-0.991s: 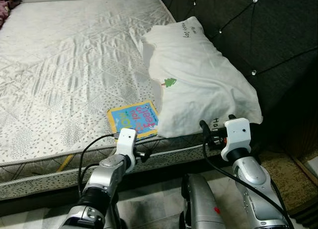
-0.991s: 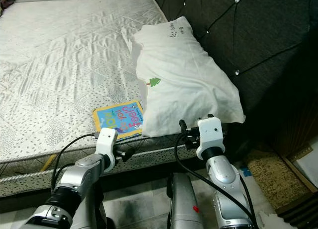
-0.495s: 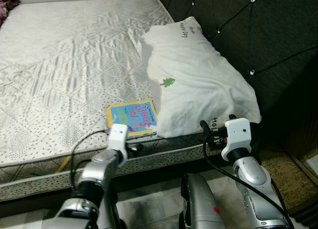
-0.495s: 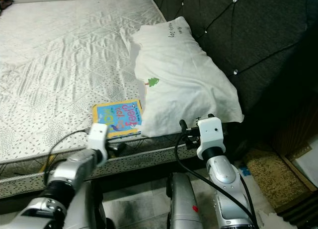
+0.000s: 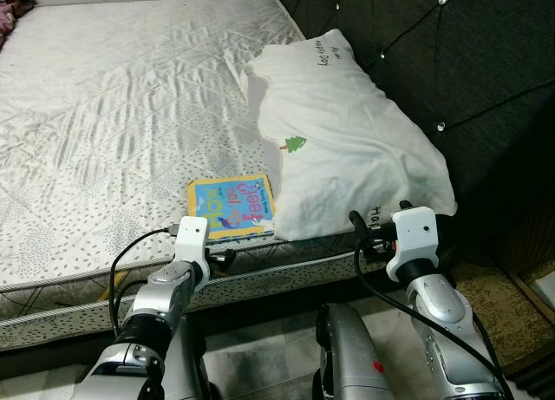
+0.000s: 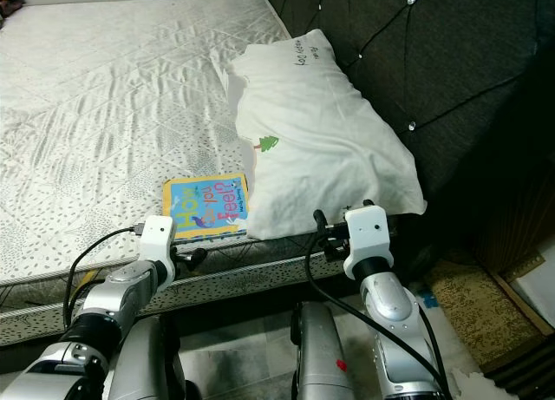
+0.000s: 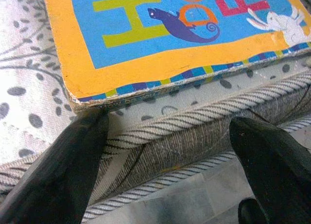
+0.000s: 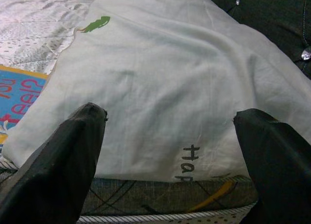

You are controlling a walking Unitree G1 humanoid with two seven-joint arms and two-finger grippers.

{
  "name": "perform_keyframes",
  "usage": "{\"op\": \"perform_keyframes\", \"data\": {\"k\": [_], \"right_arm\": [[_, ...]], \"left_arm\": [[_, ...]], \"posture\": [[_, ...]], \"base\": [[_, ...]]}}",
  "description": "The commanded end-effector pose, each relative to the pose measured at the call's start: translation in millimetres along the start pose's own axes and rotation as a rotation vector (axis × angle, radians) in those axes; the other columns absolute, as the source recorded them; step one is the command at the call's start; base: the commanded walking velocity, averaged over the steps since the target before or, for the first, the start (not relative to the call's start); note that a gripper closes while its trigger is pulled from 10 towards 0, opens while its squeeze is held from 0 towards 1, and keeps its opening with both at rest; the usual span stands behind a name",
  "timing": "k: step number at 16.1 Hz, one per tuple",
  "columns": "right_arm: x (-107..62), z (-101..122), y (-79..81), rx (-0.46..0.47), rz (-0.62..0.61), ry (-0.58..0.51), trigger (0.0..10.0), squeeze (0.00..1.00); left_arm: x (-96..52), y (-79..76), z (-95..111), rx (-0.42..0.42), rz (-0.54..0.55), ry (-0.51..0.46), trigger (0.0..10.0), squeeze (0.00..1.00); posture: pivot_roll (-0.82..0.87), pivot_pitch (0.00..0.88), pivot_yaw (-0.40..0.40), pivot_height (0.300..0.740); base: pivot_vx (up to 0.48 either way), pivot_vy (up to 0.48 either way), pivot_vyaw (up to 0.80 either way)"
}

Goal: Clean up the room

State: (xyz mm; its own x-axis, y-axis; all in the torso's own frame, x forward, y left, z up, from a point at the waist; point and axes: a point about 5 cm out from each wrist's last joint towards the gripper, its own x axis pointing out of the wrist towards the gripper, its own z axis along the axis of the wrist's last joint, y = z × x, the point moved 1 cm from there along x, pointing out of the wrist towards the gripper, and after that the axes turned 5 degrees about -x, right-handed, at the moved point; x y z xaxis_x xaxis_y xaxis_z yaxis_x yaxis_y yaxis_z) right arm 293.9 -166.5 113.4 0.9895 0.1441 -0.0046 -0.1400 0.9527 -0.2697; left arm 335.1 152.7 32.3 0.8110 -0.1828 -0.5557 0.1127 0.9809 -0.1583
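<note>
Your left gripper (image 7: 167,151) sits at the near edge of the mattress (image 5: 104,114), fingers spread wide, nothing held. One finger (image 7: 58,170) is just under the book's near corner; you can't tell whether it touches. The other finger hangs off past the corded edge seam (image 7: 194,112) of the mattress.

Your right gripper (image 8: 170,156) is also at the mattress near edge, toward the headboard side, fingers wide apart and empty, aimed at the near end of the pillow (image 5: 347,140).

The book (image 5: 231,208) lies flat, cover up, on the mattress right at its near edge, just beside the pillow on the side away from the headboard. Blue cover, orange border, big coloured letters. It's close to square, so you get no clear long axis; its edges run slightly skewed to the mattress edge, and its title lines run toward the far side of the mattress.

The white pillow lies on the mattress along the dark tufted headboard (image 5: 451,62), long axis running from the near edge toward the far side. Small green tree print (image 5: 297,144) on top, black lettering at both ends.

At the mattress's far corner away from the headboard you see a bit of coloured cloth (image 5: 13,5), too small to identify.
</note>
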Motion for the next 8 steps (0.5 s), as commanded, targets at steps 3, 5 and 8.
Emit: {"op": "perform_keyframes", "data": {"k": [3, 5, 8], "right_arm": [[0.8, -0.5, -1.5, -0.009, 0.001, -0.002, 10.0, 0.00], [0.4, -0.6, -1.1, -0.009, 0.001, -0.002, 10.0, 0.00], [0.9, -0.8, -1.1, -0.010, 0.004, -0.002, 10.0, 0.00]], "left_arm": [[-0.5, 8.8, 3.2, 0.001, 0.030, -0.007, 10.0, 1.00], [-0.9, 13.0, 3.1, 0.000, 0.041, -0.007, 10.0, 1.00], [-0.2, 8.7, 4.7, -0.003, 0.034, -0.017, 10.0, 1.00]], "posture": [[-0.13, 0.088, 0.004, 0.536], [-0.13, 0.088, 0.004, 0.536], [-0.12, 0.087, 0.003, 0.536]], "base": [[0.000, 0.000, 0.00], [0.000, 0.000, 0.00], [0.000, 0.000, 0.00]]}}
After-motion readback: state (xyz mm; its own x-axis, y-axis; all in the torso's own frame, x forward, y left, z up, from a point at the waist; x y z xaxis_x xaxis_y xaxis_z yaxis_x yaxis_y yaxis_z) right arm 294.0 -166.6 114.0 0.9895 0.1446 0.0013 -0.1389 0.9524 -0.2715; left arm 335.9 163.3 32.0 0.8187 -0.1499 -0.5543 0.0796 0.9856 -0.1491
